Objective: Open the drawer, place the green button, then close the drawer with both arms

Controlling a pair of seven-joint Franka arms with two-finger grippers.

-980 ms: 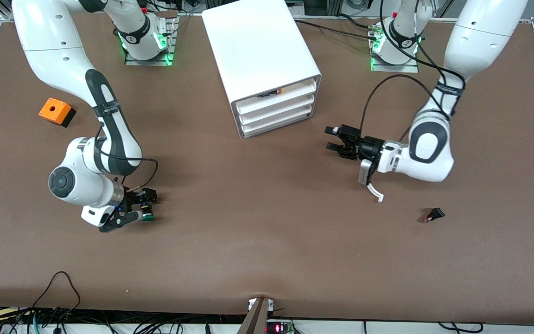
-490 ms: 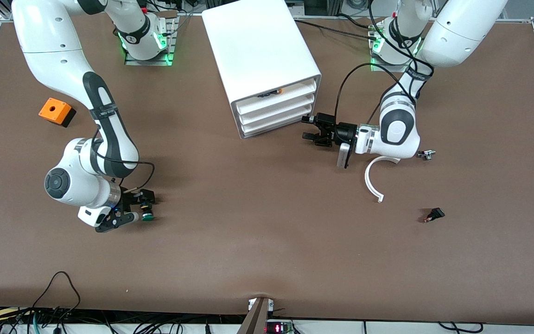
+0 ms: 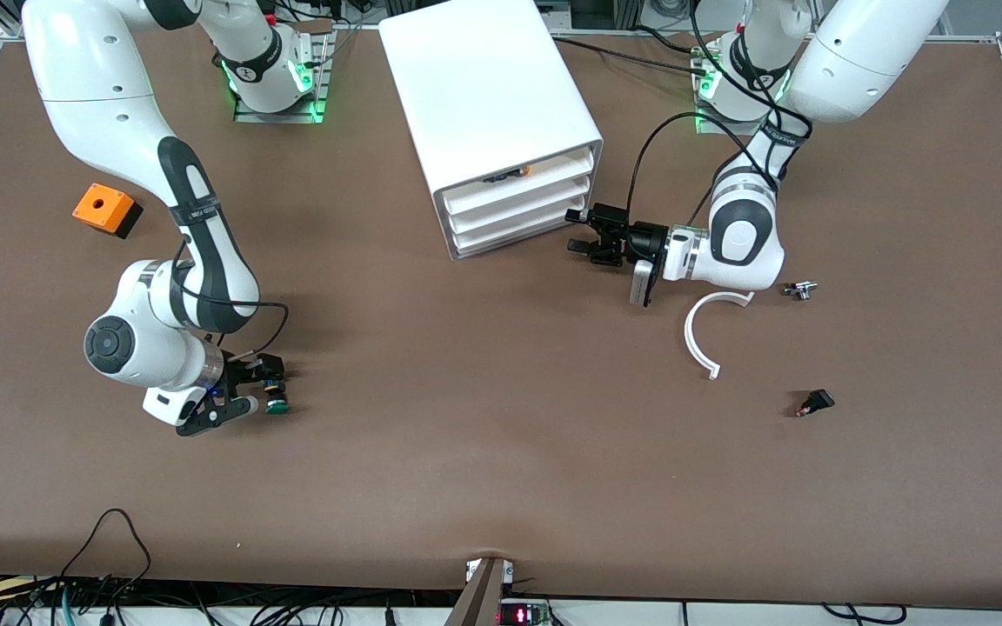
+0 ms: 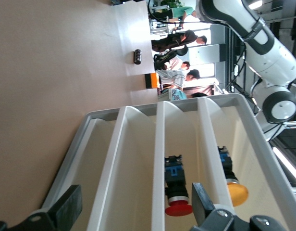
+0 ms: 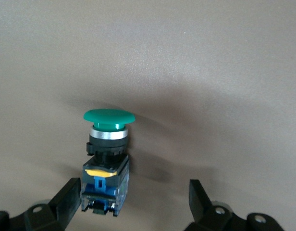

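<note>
While no writing reads, button [image 5: 105, 161] lies (green-capped) on table [image 3: 501, 452].

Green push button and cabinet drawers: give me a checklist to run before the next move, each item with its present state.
1. Right claw open: ok.
2. Green push button between the right claw's fingers: ok; lying on the table, not yet gripped.
3. Left claw open: ok.
4. Left claw at the white cabinet, level with its drawer fronts: ok.
5. Any drawer pulled out: not ok, all look closed.
6. Left claw touching a drawer: cannot tell.
</note>
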